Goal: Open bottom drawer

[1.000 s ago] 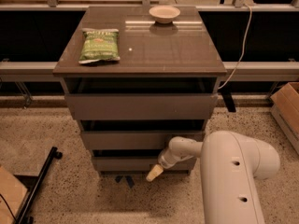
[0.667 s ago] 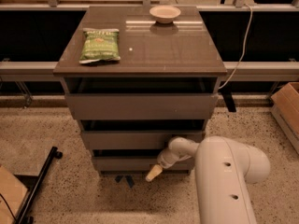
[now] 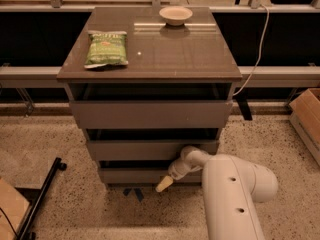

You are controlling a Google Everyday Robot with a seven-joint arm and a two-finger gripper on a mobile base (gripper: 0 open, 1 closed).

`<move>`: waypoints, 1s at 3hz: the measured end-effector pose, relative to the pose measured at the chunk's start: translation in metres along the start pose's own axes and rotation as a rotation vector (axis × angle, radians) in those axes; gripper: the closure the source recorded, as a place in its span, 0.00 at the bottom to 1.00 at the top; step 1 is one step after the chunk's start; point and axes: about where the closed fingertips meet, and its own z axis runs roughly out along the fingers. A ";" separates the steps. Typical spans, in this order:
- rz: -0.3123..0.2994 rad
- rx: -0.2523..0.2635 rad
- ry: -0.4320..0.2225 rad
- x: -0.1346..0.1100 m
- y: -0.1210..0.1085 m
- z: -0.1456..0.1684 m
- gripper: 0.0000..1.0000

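Note:
The cabinet has three drawers. The bottom drawer [image 3: 131,175] is the lowest, with a flat grey-brown handleless front. It sits pulled out a little, with a dark gap above its front. My gripper [image 3: 164,184] is at the lower right part of that front, near its bottom edge, at the end of the white arm [image 3: 235,199]. Only one cream fingertip shows. The middle drawer [image 3: 150,149] and the tall top drawer [image 3: 150,114] also stand slightly out.
A green snack bag [image 3: 106,48] and a small bowl [image 3: 175,15] lie on the cabinet top [image 3: 170,54]. A black stand leg [image 3: 40,199] lies on the floor at left. A cardboard box [image 3: 306,116] stands at right. A cable [image 3: 255,49] hangs behind the cabinet.
The arm's white body has shifted a little to the left; the gripper stays at the bottom drawer's front. The drawers look unchanged.

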 end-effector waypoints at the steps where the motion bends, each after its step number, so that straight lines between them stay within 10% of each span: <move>1: 0.000 0.000 0.000 0.004 0.004 -0.001 0.36; 3: 0.019 -0.033 0.013 0.009 0.015 0.000 0.91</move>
